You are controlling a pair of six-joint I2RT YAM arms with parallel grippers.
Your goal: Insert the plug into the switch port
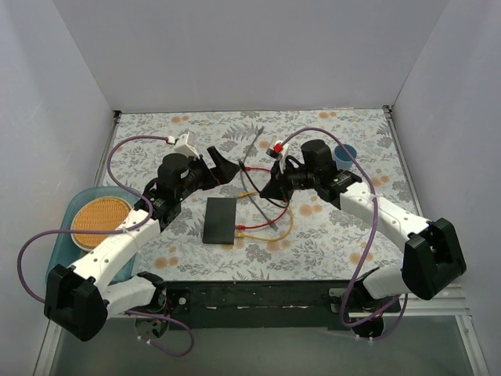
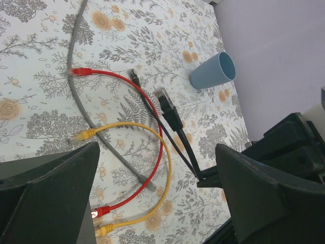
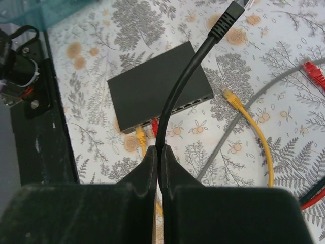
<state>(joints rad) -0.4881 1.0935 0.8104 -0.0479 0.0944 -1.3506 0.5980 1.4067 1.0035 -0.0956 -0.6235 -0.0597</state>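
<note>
The flat black switch box (image 1: 220, 220) lies on the patterned table; in the right wrist view (image 3: 152, 86) its port edge faces me, with a yellow plug (image 3: 140, 136) and a red plug (image 3: 155, 125) in two ports. My right gripper (image 3: 160, 150) is shut on a black cable (image 3: 177, 96), whose plug (image 3: 234, 11) is raised above the table, beyond the box. It holds the cable right of the box in the top view (image 1: 266, 188). My left gripper (image 1: 221, 166) is open and empty behind the box. The black plug (image 2: 165, 99) shows between its fingers (image 2: 51, 193).
Loose red (image 2: 147, 96), yellow (image 2: 165, 168) and grey (image 2: 81, 107) cables lie right of the box. A blue cup (image 1: 345, 151) stands upright at the back right (image 2: 213, 71). A teal plate (image 1: 66, 211) with a round orange item sits at the left edge.
</note>
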